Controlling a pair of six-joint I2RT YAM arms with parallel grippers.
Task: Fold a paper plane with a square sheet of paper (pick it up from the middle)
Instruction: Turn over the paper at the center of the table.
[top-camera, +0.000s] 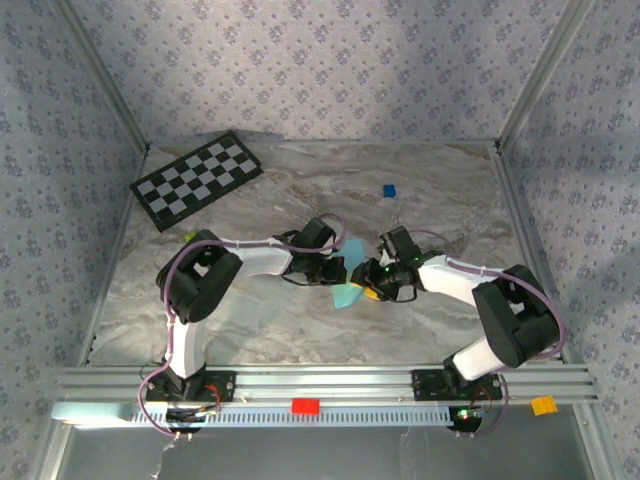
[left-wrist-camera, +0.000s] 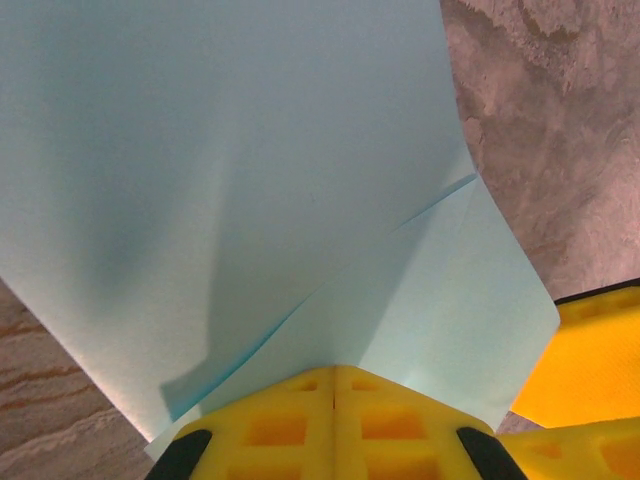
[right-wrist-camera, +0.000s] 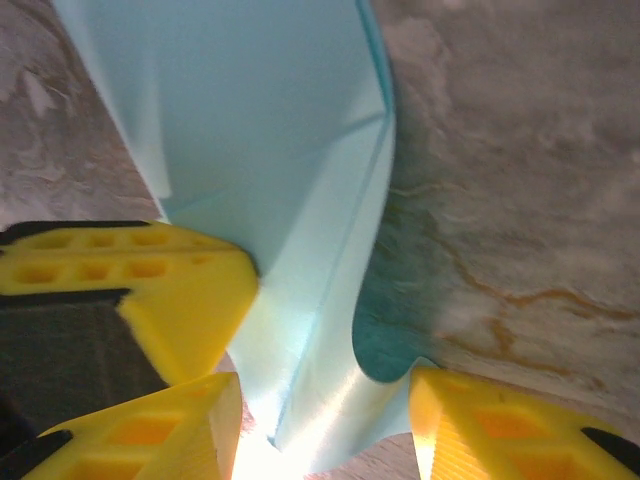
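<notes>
Fingers of your left arm (left-wrist-camera: 280, 430) are pressed together on the folded sheet of thin sky-blue paper (left-wrist-camera: 230, 180), holding it over the middle of the marbled grey-brown surface (left-wrist-camera: 560, 130). Your right arm's fingers (right-wrist-camera: 500, 430) stand apart, with the paper's lower edge in the gap between them

Sky-blue paper (left-wrist-camera: 250, 180); black-white checkerboard (top-camera: 197, 179); marbled beige table (top-camera: 440, 200).
</notes>
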